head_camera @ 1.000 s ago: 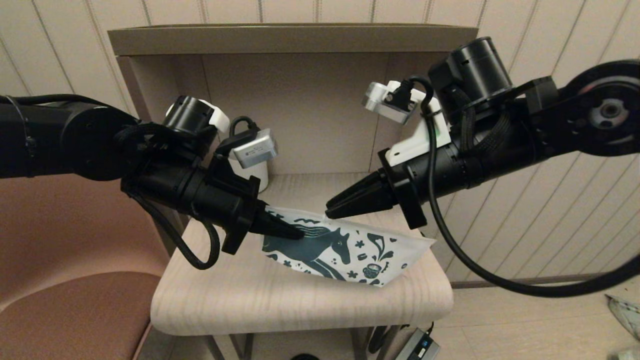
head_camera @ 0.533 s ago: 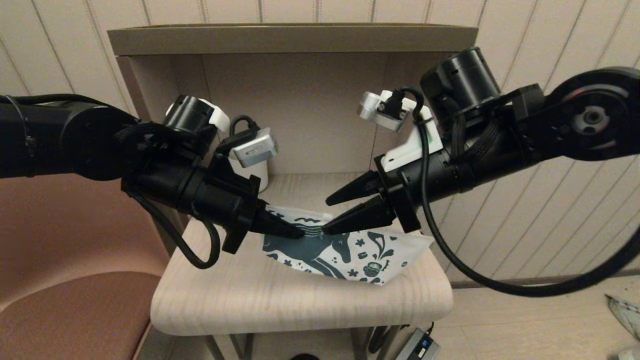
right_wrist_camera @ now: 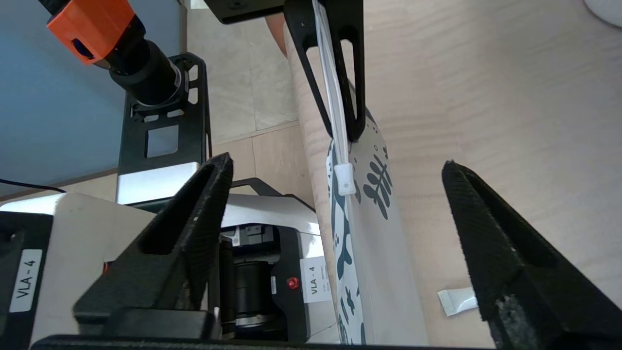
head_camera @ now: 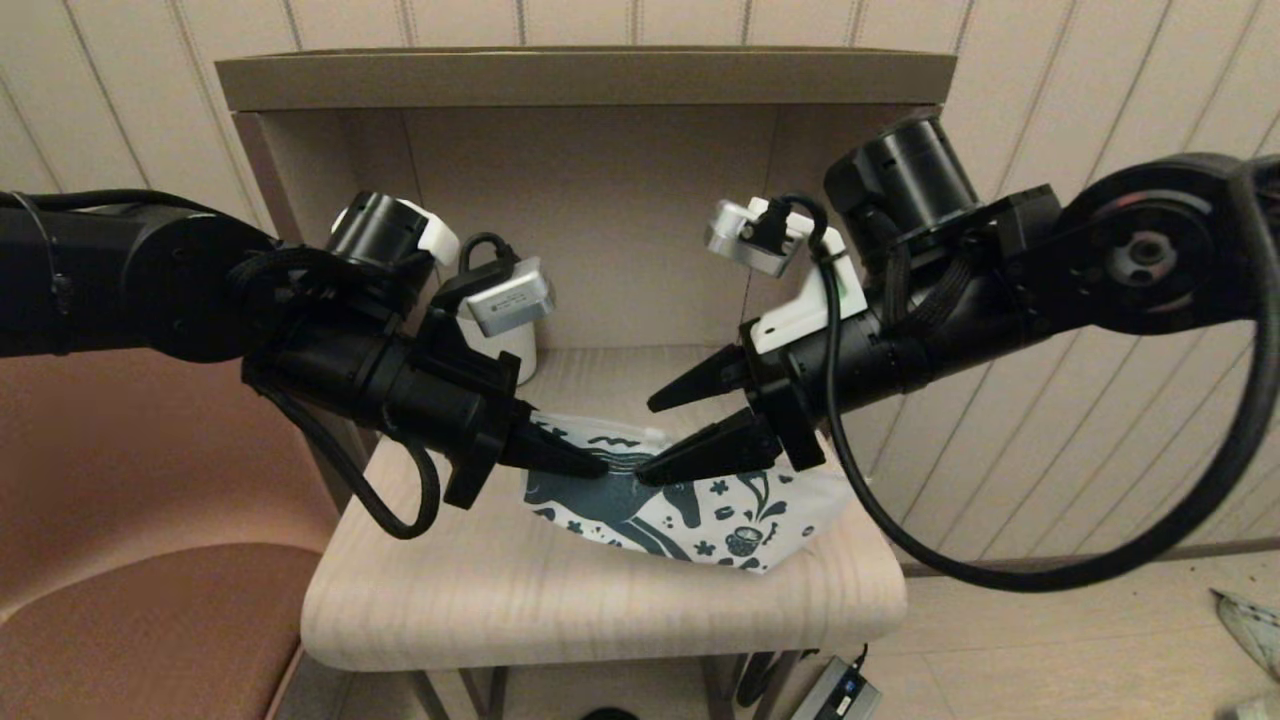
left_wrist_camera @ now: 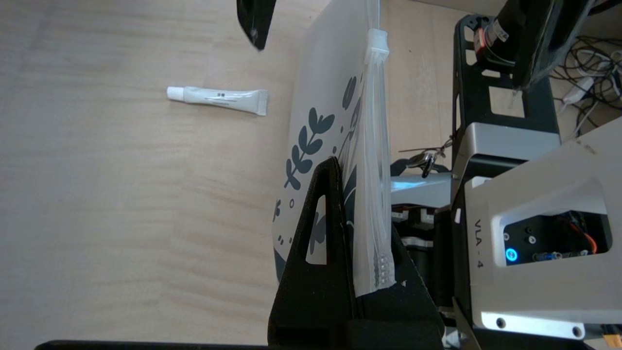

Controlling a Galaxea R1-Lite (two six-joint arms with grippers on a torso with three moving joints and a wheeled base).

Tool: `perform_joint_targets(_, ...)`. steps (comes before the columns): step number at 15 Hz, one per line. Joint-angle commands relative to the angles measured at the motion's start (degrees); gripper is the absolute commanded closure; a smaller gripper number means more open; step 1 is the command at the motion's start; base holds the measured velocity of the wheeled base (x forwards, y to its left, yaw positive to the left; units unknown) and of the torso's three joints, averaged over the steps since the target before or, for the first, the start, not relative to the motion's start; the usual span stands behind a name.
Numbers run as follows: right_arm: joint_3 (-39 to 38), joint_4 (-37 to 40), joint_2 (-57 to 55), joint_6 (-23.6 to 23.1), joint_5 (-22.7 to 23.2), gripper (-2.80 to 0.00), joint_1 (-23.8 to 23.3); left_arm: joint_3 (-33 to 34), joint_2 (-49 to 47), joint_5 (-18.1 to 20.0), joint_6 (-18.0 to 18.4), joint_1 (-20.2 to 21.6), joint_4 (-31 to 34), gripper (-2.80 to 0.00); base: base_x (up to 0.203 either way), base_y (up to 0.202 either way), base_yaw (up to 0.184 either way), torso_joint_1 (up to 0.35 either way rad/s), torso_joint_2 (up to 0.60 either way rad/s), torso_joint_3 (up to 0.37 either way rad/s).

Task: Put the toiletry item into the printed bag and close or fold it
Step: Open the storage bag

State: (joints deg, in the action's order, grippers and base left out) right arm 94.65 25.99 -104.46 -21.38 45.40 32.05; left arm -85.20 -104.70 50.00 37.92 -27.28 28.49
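Meanwhile the left gripper (head_camera: 590, 466) pinches the zipper edge of the printed bag (head_camera: 700, 500) above the table (head_camera: 600, 610). Opposite, the right gripper (head_camera: 650, 438) gapes wide around its slider (right_wrist_camera: 344, 179), while a white tube (left_wrist_camera: 217, 97) lies beside the bag.

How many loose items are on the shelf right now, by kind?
Printed bag: 1, zipper edge clamped in the left gripper
White tube: 1, lying on the shelf outside the bag
White mug: 1, at the back
Total: 3
The right gripper is open at the bag.
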Motion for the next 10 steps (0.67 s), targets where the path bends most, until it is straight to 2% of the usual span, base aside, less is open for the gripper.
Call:
perform_joint_targets(1,-0.4,-0.3,-0.1,-0.2,0.2,-2.80,0.0,-0.1,-0.1,0.3,0.2,0.2,0.2,0.00,0.000,0.000,0.000,0.000,0.00,0.000)
perform_joint_targets(6,-2.4,-2.5,0.5,-0.3,0.4,-2.80,0.0,-0.5,-0.9,0.3,0.2,0.5,0.1,0.00,0.000,0.000,0.000,0.000,0.00,0.000)
perform_joint_targets(7,-2.9,-2.6,0.5,-0.5,0.5,0.00,0.0,-0.4,-0.9,0.4,0.2,0.5,0.2,0.00,0.000,0.000,0.000,0.000,0.00,0.000)
perform_joint_targets(10,-3.0,-2.7,0.1,-0.7,0.6,0.00,0.0,-0.4,-0.9,0.4,0.2,0.5,0.2,0.00,0.000,0.000,0.000,0.000,0.00,0.000)
